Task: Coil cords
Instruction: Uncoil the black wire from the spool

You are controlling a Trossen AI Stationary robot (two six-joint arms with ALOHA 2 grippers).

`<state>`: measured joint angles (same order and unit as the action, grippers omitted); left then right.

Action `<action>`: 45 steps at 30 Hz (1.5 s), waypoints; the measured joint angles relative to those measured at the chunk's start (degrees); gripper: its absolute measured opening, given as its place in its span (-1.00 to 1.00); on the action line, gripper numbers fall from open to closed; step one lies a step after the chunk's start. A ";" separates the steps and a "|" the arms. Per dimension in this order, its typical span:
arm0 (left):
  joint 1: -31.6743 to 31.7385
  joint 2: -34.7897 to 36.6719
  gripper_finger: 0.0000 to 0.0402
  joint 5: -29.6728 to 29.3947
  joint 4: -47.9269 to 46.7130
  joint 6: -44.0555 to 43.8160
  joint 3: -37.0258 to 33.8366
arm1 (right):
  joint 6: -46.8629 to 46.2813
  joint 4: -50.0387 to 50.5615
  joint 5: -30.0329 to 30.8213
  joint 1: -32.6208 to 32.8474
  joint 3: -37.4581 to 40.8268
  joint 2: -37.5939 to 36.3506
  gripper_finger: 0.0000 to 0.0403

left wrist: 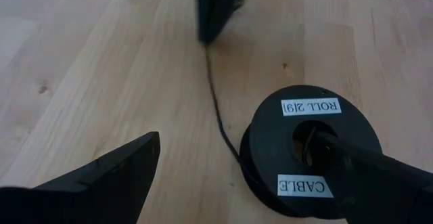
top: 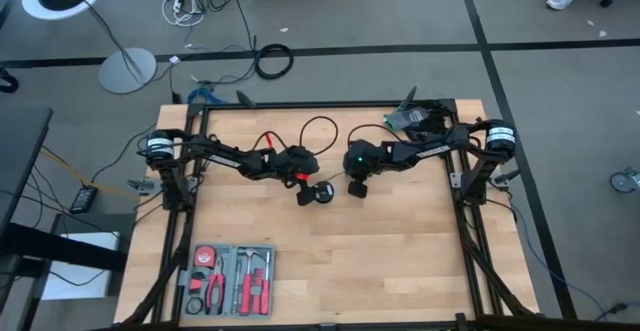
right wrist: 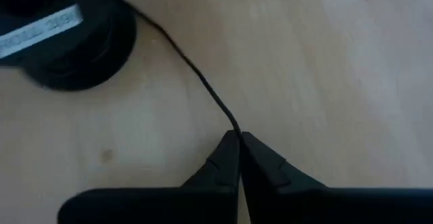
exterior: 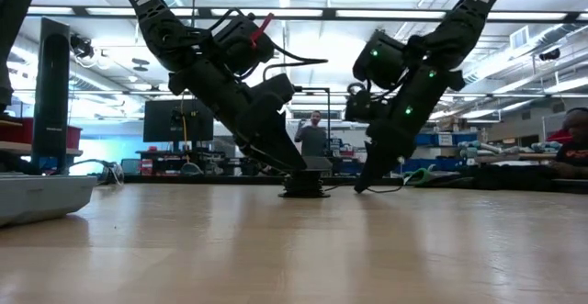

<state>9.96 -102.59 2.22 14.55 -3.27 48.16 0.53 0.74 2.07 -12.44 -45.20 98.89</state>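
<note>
A black disc-shaped spool [left wrist: 301, 149] with white labels lies flat on the wooden table, at mid table in the high view [top: 322, 193]. A thin black wire [left wrist: 218, 105] runs from its side along the table to my right gripper [right wrist: 238, 137], which is shut on it just right of the spool [top: 357, 186]. My left gripper [top: 305, 186] is open at the spool's left side, one finger [left wrist: 352, 160] over the spool and the other [left wrist: 101, 176] standing apart over bare wood. My left gripper has one finger reaching into the spool's centre hole [left wrist: 308, 137], slanting down from the table's left; the other finger is off the spool. The spool lies flat on the table. My right gripper pinches the thin wire [right wrist: 233, 126] between its shut fingertips, slanting down onto the table. The wire runs low along the wood from the fingertips to the spool [right wrist: 74, 41].
A tray of hand tools [top: 228, 279] stands at the front left. A pair of dark gloves lies at the far right corner. A thin black loop [top: 318, 123] and a red tie are part of my left arm's own cabling. Bare wood lies in front of the spool.
</note>
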 joint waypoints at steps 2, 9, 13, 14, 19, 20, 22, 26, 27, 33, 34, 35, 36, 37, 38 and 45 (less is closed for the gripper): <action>0.00 0.00 0.97 0.00 0.04 0.00 0.00 | -2.38 1.11 -0.01 1.13 0.23 -0.85 -0.98; 0.00 0.00 0.97 0.00 -0.20 -0.17 0.00 | -9.52 7.00 0.43 7.57 0.25 -3.83 -0.99; 0.00 0.19 0.97 0.02 -1.34 -0.39 0.05 | -14.65 13.65 5.16 13.06 0.25 -5.43 -0.99; 0.00 0.29 0.97 0.02 -1.68 -0.39 0.07 | -16.00 15.08 6.50 14.70 0.25 -5.81 -0.99; 0.00 0.42 0.97 0.04 -2.67 -0.42 0.07 | -23.82 20.40 11.70 22.50 0.27 -8.19 -1.00; 0.00 0.42 0.97 0.07 -2.60 -0.42 0.07 | -25.57 21.33 12.45 24.04 0.27 -8.69 -1.00; 0.00 0.42 0.97 0.07 -2.76 -0.42 0.07 | -29.50 23.18 13.80 27.18 0.26 -9.46 -1.00; 0.00 0.53 0.97 0.23 -3.19 -0.40 0.11 | -38.78 26.78 16.62 33.83 1.00 -10.78 -1.00; 0.00 0.71 0.97 0.21 -3.63 -0.37 0.11 | -41.51 27.38 17.07 35.51 1.59 -11.15 -1.00; 0.00 2.19 0.97 -0.23 -5.43 0.02 0.02 | -60.94 33.47 18.45 46.80 4.32 -13.19 -1.00; 0.02 2.50 0.97 -0.24 -5.87 0.08 0.00 | -64.54 35.54 18.99 48.79 4.36 -13.46 -1.00; 0.02 2.80 0.97 -0.26 -5.99 0.15 0.00 | -68.10 37.38 19.39 50.79 4.36 -13.75 -1.00; 0.08 2.98 0.97 -0.32 -6.54 0.15 0.00 | -71.75 39.25 19.63 52.82 4.36 -14.11 -1.00; 0.09 3.02 0.97 -0.66 -7.05 0.16 0.00 | -75.50 41.41 19.66 54.80 4.36 -14.56 -1.00; 0.09 3.02 0.97 -0.85 -7.14 0.11 0.00 | -79.13 43.25 19.68 56.78 4.36 -14.98 -1.00; 0.04 3.08 0.97 -0.67 -8.93 0.07 0.02 | -105.99 53.15 15.43 69.83 3.09 -18.60 -1.00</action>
<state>10.00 -99.50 1.55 5.62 -3.20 48.18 -105.45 53.89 17.51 57.39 -42.11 80.30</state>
